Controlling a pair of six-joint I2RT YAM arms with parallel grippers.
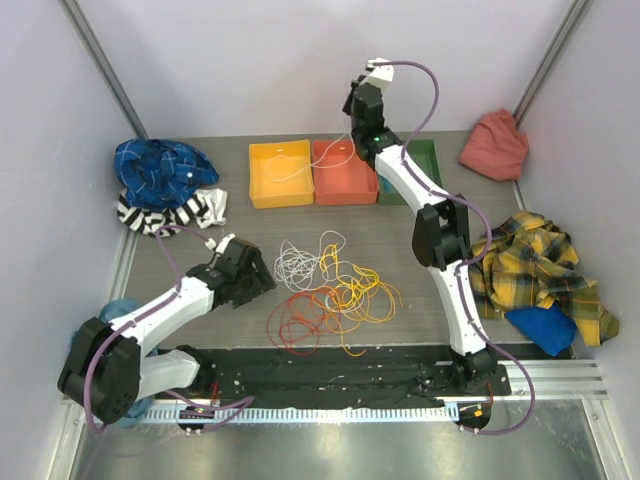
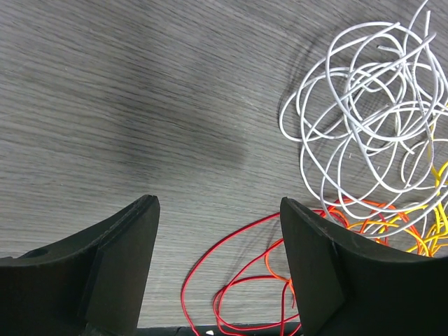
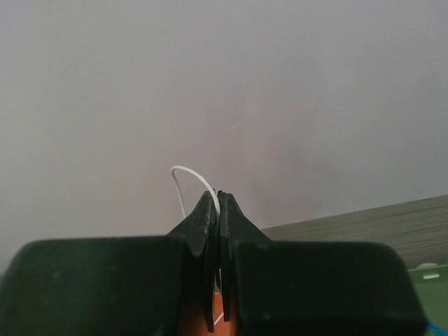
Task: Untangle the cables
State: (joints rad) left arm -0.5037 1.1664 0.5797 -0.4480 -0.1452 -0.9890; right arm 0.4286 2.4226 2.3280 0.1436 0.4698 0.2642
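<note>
The cables lie in a loose tangle mid-table: a white coil (image 1: pixel 297 262), yellow loops (image 1: pixel 357 287), and orange and red loops (image 1: pixel 300 320). My left gripper (image 1: pixel 252 276) is open and empty, low over the table just left of the pile. In the left wrist view its gripper (image 2: pixel 218 210) frames red loops (image 2: pixel 231 280), with the white coil (image 2: pixel 371 105) and orange strands (image 2: pixel 364 218) to the right. My right gripper (image 1: pixel 352 128) is raised over the bins, shut on a white cable (image 3: pixel 192 175) that trails down to the yellow bin; the right wrist view shows this gripper (image 3: pixel 218 199).
A yellow bin (image 1: pixel 281 195), an orange bin (image 1: pixel 343 190) and a green bin (image 1: pixel 428 160) stand at the back. Blue and striped clothes (image 1: pixel 160 175) lie back left. A red cloth (image 1: pixel 495 145) and a yellow plaid shirt (image 1: pixel 540 265) lie on the right.
</note>
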